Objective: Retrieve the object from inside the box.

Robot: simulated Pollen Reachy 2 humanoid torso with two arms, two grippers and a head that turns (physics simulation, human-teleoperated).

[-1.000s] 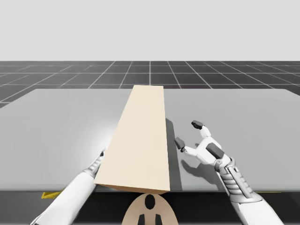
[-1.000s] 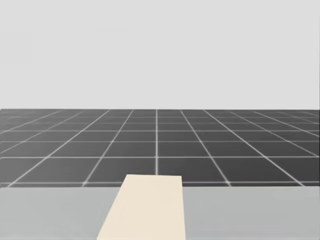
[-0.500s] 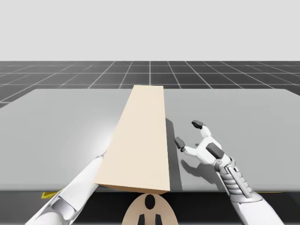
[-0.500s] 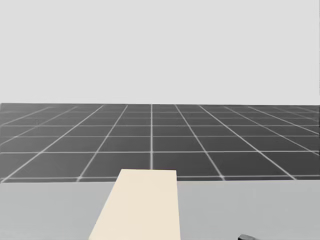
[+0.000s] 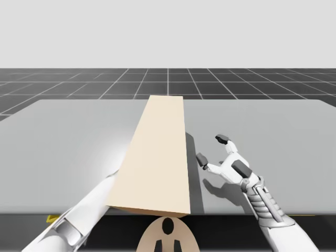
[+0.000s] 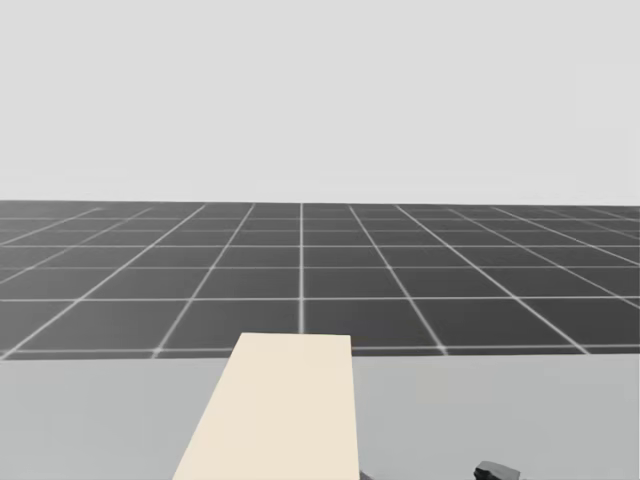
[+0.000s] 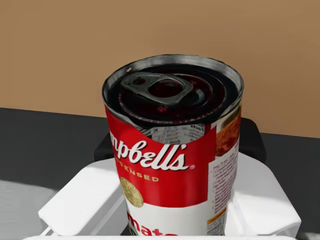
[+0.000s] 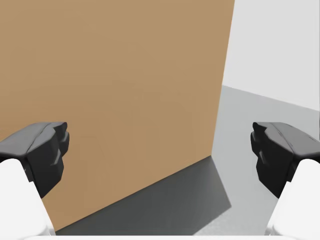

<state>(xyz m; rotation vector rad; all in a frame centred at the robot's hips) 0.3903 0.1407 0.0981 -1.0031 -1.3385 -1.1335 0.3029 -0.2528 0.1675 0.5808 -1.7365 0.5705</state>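
In the high view the long box (image 5: 157, 157) covers the end of my left arm at its near left side. The left wrist view looks there from close: my left pincer (image 7: 177, 144) is pinching a red and white can (image 7: 170, 165) from two sides, and a brown wall of the box is just behind the can. My right pincer (image 5: 211, 149) is spread wide and holds nothing, just beside the box's right wall, low over the grey bench (image 5: 68, 142).

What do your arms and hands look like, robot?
My left arm and right arm are smooth white shells. The right wrist has grey ribbed rings. My right end effector is white, with two fingers tipped in dark grey pads.
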